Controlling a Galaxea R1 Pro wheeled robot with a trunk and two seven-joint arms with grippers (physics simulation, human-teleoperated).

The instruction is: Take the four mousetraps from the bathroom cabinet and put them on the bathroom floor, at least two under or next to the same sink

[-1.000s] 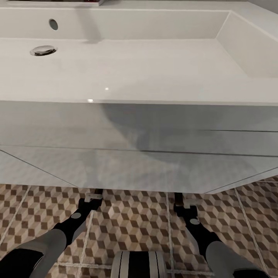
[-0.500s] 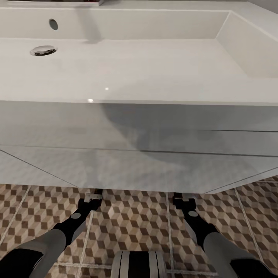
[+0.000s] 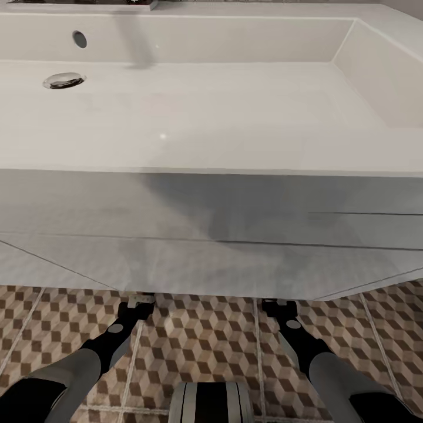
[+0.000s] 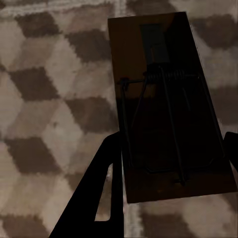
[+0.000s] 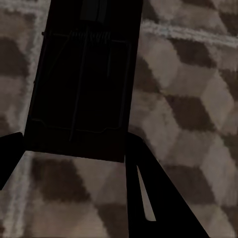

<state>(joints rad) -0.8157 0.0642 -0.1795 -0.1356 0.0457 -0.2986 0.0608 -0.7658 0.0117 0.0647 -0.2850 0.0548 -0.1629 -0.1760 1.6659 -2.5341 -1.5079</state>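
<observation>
Dark-brown trap between the black fingers of the left gripper, seen in the left wrist view: near end flanked by one finger on each side, far end reaching out past the tips over the floor. Thin wire spring and bar across its top face. Jaws parted about the trap's width; whether the pads actually press its edges, cannot tell.

Second trap, almost black in shade, between the fingers of the right gripper in the right wrist view: near edge level with the fingertips, body stretching away from them, faint coil and wire on top. Jaws likewise spread to about its width; grip or mere flanking, cannot tell. Whether either trap rests on the tiles or hangs just above them, also unclear.

Underneath both, tiles in a brown, beige and white cube print with pale grout lines.

From the head view, nearest: grey forearms running forward into black wrists, left gripper and right gripper both at the lower edge of the white vanity, tips tucked beneath it, well apart from each other. Patterned floor between and around the arms. Above the vanity front, the wide white sink, with a chrome drain and an overflow hole at the far left.
</observation>
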